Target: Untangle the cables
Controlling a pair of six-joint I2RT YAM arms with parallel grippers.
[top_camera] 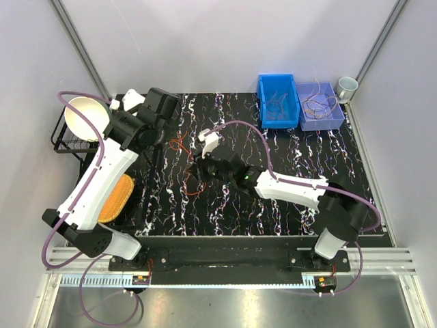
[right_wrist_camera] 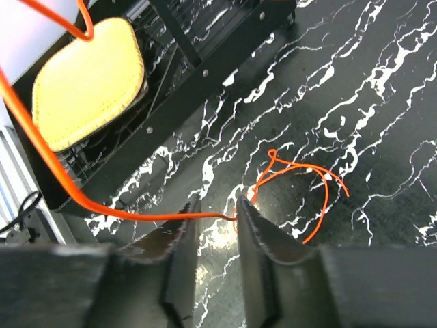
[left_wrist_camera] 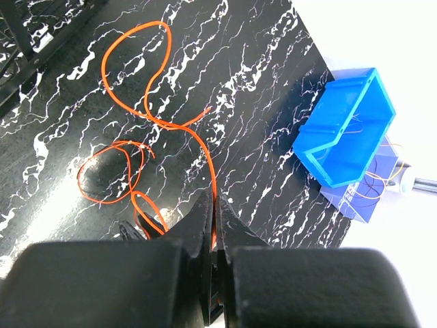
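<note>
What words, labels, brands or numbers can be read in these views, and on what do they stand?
None can be read.
The blue bin, the paler bin, the mug and the yellow pad carry no visible print.
The small boards at the arm bases are too small to read.

I wear white plastic shells (top_camera: 102,181) between black joints (top_camera: 130,126); thick purple hoses (top_camera: 239,122) arch at twelve o'clock; my left gripper (left_wrist_camera: 214,205) is matte black.
</note>
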